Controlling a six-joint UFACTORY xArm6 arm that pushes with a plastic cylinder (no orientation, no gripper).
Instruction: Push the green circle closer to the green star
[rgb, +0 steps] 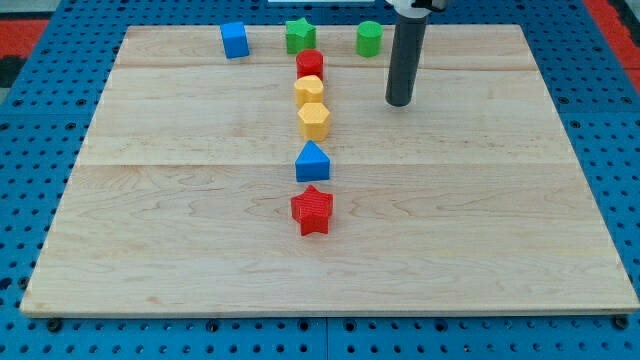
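Observation:
The green circle (369, 38) stands near the board's top edge, right of centre. The green star (299, 35) stands to its left, also at the top edge, with a gap of about one block's width between them. My tip (399, 102) rests on the board below and slightly right of the green circle, apart from it.
A blue cube (234, 40) sits left of the star. Below the star runs a column: a red block (310, 64), a yellow heart, a yellow hexagon, a blue block (312, 162) and a red star (312, 210). The wooden board (150, 200) lies on a blue pegboard.

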